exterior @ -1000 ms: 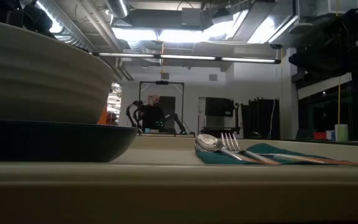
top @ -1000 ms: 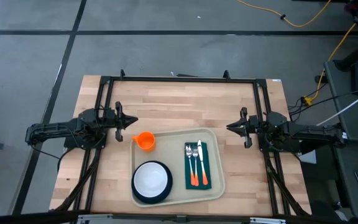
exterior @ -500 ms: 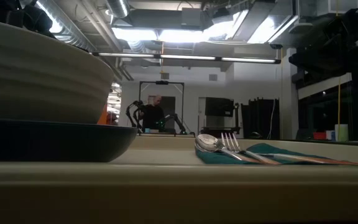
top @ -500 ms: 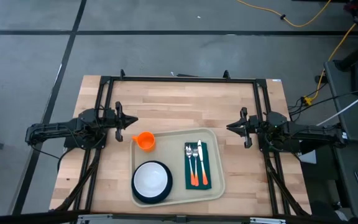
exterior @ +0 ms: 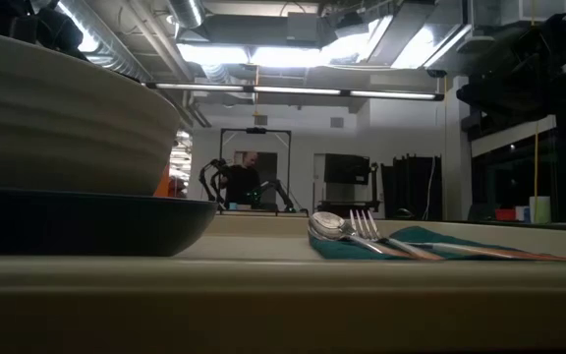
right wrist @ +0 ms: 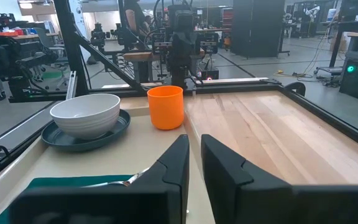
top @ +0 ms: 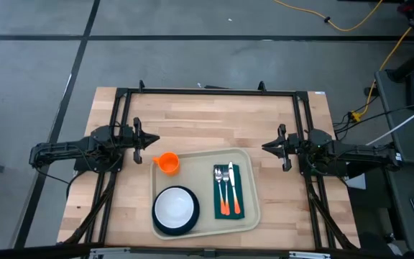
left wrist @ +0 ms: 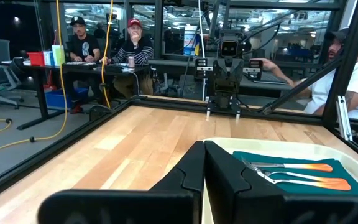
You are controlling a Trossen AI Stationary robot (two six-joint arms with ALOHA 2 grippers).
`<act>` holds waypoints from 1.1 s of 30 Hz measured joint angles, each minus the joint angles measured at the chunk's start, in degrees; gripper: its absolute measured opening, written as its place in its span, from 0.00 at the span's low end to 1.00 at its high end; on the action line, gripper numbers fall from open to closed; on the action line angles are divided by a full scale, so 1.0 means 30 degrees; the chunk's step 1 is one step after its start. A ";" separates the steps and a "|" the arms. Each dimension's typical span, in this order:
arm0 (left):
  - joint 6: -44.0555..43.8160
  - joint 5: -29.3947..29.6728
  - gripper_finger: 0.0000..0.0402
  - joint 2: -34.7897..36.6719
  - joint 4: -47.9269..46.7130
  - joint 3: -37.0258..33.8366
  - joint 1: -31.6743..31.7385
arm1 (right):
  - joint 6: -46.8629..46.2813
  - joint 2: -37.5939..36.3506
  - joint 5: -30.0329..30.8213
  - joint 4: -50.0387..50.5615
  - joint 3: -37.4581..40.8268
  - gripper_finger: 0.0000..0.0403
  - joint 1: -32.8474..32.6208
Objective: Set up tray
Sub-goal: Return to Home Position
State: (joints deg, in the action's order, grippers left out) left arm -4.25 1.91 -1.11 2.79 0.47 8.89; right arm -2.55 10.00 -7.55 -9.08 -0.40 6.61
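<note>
Tray: large cream rectangular plastic tray (top: 201, 173), on the near half of the wooden table (top: 214, 119), between my arms.
Done: white bowl (top: 175, 207) on dark teal round plate (top: 157, 224), orange plastic cup (top: 167, 162) and dark green napkin (top: 238, 188) with orange-handled cutlery (top: 226, 188), all on it.
Left: nothing, I judge.
Left gripper (top: 153, 141): fingers together, empty, clear of the tray.
Right gripper (top: 266, 147): slightly open, empty, clear of the tray.
Change: nothing differs from earlier.
</note>
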 joint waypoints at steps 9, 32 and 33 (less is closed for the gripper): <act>0.0015 -0.0004 0.01 -0.0004 0.0000 0.0002 0.0002 | 0.1923 0.0000 0.0051 -0.0001 0.0000 0.12 0.0007; -0.0007 0.0000 0.01 -0.0004 0.0000 0.0007 0.0004 | 0.2436 0.0000 0.0000 -0.0001 -0.0002 0.12 0.0002; 0.0000 0.0000 0.01 -0.0004 0.0000 0.0007 -0.0003 | 0.2389 0.0000 0.0000 -0.0001 0.0000 0.12 0.0003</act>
State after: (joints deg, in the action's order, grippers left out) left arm -4.25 1.91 -1.13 2.79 0.49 8.89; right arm 4.62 10.00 -7.55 -9.08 -0.40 6.62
